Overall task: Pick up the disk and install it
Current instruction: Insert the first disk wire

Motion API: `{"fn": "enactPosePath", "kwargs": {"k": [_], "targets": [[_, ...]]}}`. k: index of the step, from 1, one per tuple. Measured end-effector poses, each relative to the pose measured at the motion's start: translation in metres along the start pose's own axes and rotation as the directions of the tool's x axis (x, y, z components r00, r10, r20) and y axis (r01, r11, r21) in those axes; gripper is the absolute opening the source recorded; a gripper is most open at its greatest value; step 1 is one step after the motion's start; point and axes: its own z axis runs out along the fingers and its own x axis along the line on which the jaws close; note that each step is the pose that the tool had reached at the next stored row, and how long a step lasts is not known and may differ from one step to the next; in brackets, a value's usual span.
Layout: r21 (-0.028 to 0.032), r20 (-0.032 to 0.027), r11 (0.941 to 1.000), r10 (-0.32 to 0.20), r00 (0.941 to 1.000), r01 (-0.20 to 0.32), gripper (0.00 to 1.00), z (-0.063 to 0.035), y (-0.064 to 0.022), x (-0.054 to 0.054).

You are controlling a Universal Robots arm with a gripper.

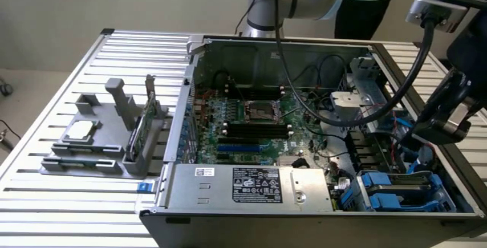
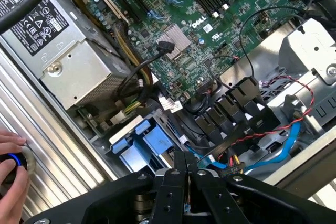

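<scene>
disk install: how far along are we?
Looks done: the disk, with its blue rails, sits in the drive bay at the case's front corner. In hand: nothing; the gripper is shut and empty above that bay. Left: I cannot tell whether the disk is fully seated.

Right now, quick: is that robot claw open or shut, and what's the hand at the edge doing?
Gripper: jaws shut, nothing held.
Person's hand: fingers around a small blue-lit knob.
</scene>
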Motion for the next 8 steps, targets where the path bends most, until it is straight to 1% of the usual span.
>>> {"fn": "enactPosePath", "kwargs": {"k": [4,8], "targets": [[-0.0003,0.0004,1.0,0.004,1.0,-0.004,0.13,-0.0009,-0.0034,-0.0065],[-0.0008,0.0012,0.9997,0.023,0.9997,-0.023,0.13,-0.0011,-0.0052,-0.0094]]}}
